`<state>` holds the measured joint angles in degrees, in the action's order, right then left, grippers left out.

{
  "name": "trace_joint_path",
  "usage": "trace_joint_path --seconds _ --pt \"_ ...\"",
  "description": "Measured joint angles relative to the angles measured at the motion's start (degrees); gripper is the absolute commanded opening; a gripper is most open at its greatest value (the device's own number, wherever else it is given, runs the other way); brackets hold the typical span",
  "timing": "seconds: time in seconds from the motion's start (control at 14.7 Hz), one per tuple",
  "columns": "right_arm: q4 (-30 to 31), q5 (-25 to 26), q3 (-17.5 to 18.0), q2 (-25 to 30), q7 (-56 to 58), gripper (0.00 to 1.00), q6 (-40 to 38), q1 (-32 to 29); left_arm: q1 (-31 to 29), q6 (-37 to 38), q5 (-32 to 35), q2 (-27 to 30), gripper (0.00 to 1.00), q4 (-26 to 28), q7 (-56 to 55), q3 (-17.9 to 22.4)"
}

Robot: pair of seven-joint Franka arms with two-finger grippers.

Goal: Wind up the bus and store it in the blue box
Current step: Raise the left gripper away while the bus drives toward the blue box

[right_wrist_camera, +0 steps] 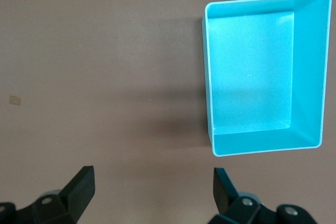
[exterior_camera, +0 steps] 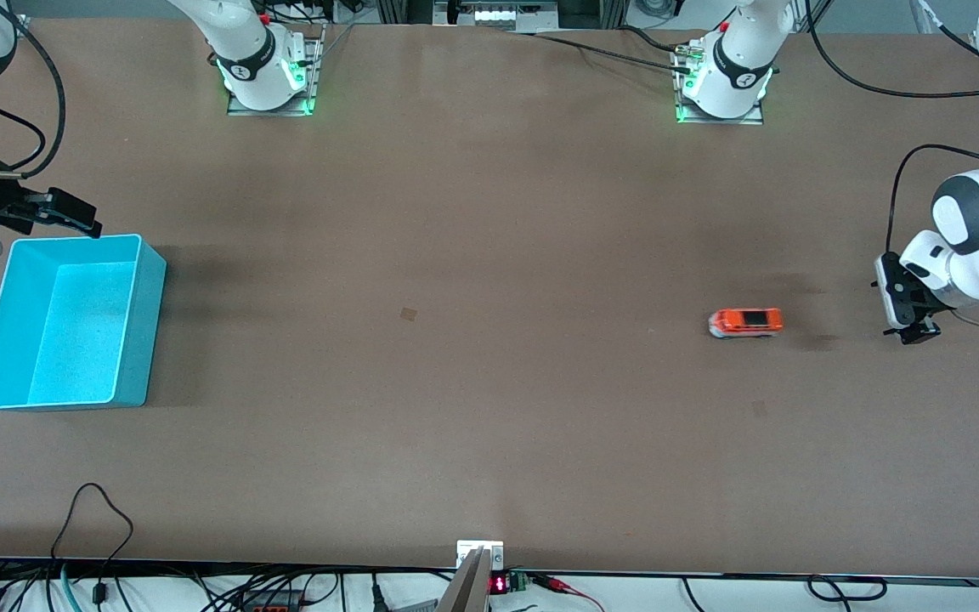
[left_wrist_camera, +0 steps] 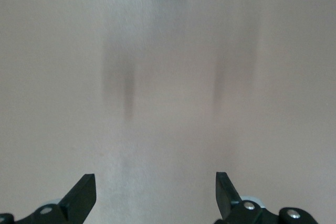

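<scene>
The small orange-red bus [exterior_camera: 745, 322] stands on the brown table toward the left arm's end. My left gripper [exterior_camera: 913, 330] hangs low over the table beside the bus, apart from it, toward the table's end. It is open and empty, and the left wrist view shows its gripper [left_wrist_camera: 155, 192] over bare table. The blue box [exterior_camera: 65, 327] stands empty at the right arm's end. My right gripper [exterior_camera: 73, 218] is over the table just by the box's rim, open and empty. The right wrist view shows the box [right_wrist_camera: 249, 72] ahead of its gripper [right_wrist_camera: 154, 190].
The two arm bases [exterior_camera: 268, 81] [exterior_camera: 723, 85] stand along the table edge farthest from the front camera. A small tan mark [exterior_camera: 409, 314] lies mid-table. Cables and a small device [exterior_camera: 479, 557] sit at the edge nearest the camera.
</scene>
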<state>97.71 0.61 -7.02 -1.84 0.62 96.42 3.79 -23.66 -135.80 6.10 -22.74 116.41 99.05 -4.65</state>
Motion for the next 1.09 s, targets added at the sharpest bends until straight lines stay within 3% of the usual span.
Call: trace_joint_path --seconds 1.09 --pt "0.0 0.0 0.0 0.0 0.0 1.00 0.0 0.0 1.6 13.7 0.0 3.4 1.00 -4.3 -11.0 -3.8"
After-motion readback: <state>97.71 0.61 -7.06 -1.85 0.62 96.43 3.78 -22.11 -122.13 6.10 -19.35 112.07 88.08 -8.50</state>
